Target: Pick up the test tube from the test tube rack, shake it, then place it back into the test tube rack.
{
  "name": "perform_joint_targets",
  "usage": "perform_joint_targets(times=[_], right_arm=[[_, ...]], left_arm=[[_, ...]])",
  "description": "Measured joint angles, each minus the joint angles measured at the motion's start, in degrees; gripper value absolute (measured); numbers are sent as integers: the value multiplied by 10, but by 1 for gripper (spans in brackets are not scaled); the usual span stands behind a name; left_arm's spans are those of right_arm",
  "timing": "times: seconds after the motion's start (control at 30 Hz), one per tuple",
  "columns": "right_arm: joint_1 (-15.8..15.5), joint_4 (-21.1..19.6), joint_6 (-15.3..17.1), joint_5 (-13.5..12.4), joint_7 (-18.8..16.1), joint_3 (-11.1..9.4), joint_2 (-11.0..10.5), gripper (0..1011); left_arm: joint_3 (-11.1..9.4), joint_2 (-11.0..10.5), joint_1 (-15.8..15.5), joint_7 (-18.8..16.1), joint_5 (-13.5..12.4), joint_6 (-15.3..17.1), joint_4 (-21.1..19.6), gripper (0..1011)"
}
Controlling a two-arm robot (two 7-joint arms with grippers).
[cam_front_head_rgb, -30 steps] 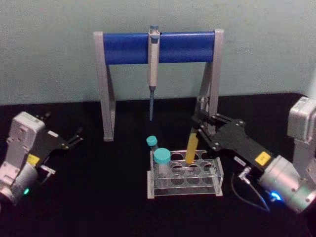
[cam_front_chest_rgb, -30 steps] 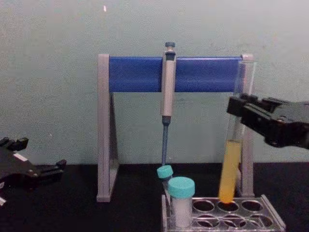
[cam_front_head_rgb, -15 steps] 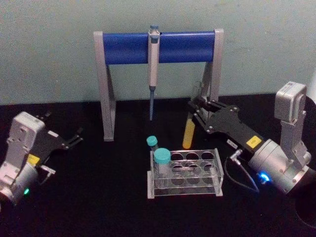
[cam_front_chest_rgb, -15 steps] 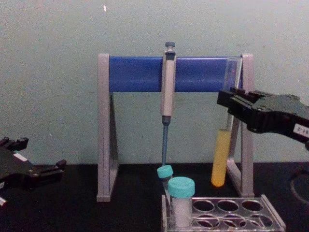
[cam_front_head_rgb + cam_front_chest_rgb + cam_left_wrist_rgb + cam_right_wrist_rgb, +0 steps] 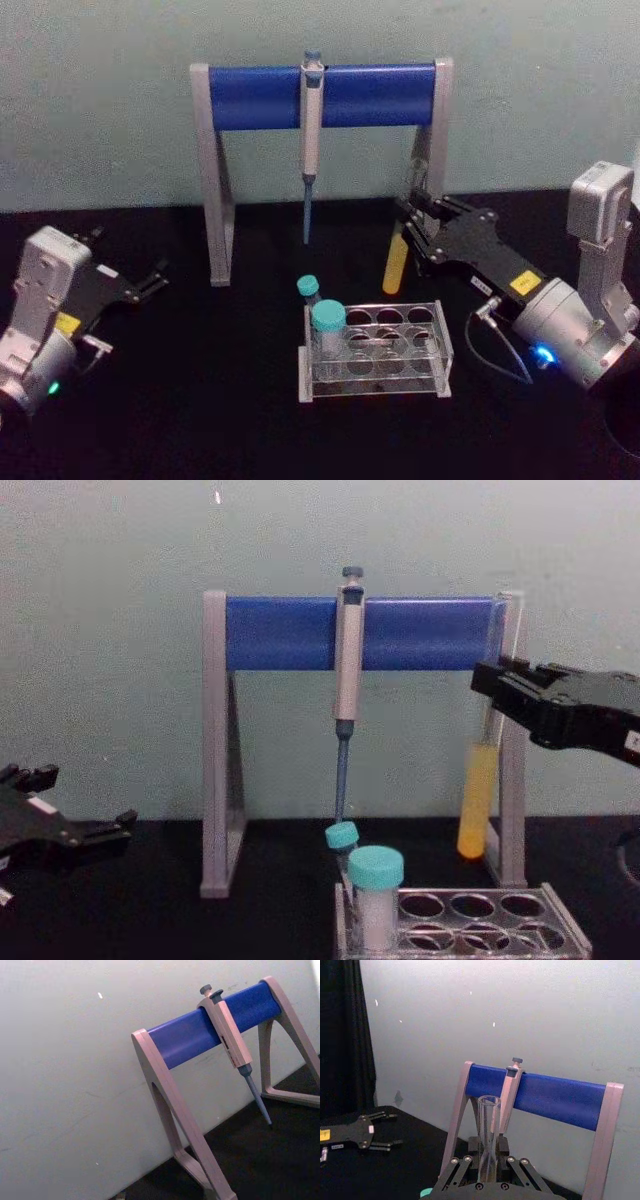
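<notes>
The test tube [image 5: 397,262] is a slim clear glass tube with yellow liquid in its lower part. It hangs slightly tilted in the air, behind and above the test tube rack [image 5: 400,350], clear of the rack's holes. My right gripper [image 5: 408,222] is shut on its upper glass part. In the chest view the test tube [image 5: 478,800] hangs in front of the stand's right leg, with the right gripper [image 5: 492,685] around it and the rack [image 5: 470,927] below. The right wrist view shows the tube [image 5: 488,1130] upright between the fingers. My left gripper [image 5: 150,280] rests open at the far left.
A grey-and-blue pipette stand [image 5: 260,97] with a hanging pipette [image 5: 311,120] stands behind the rack. A teal-capped white vial [image 5: 327,325] and a small tilted teal-capped tube [image 5: 307,288] sit at the rack's left end. The table is black.
The right gripper lifted the test tube out of the rack, swung it to the left, and has now swung it back to the right. The left arm stayed still.
</notes>
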State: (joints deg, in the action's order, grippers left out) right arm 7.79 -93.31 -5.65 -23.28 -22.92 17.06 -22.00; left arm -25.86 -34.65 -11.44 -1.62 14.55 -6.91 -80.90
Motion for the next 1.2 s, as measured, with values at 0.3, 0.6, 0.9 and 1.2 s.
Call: perform_joint_targets(times=[0.3, 0.6, 0.9, 1.2], right_arm=[[-3, -2, 0, 0, 1, -3, 1, 228], [-3, -2, 1, 0, -1, -3, 1, 229], [-3, -2, 1, 0, -1, -3, 2, 229], [-5, -7, 2, -4, -10, 0, -1, 229]], left_arm=[[0, 0, 0, 0, 0, 0, 0, 1001], [0, 0, 0, 0, 0, 0, 0, 1001], [0, 0, 0, 0, 0, 0, 0, 1001], [0, 0, 0, 0, 0, 0, 0, 1001]])
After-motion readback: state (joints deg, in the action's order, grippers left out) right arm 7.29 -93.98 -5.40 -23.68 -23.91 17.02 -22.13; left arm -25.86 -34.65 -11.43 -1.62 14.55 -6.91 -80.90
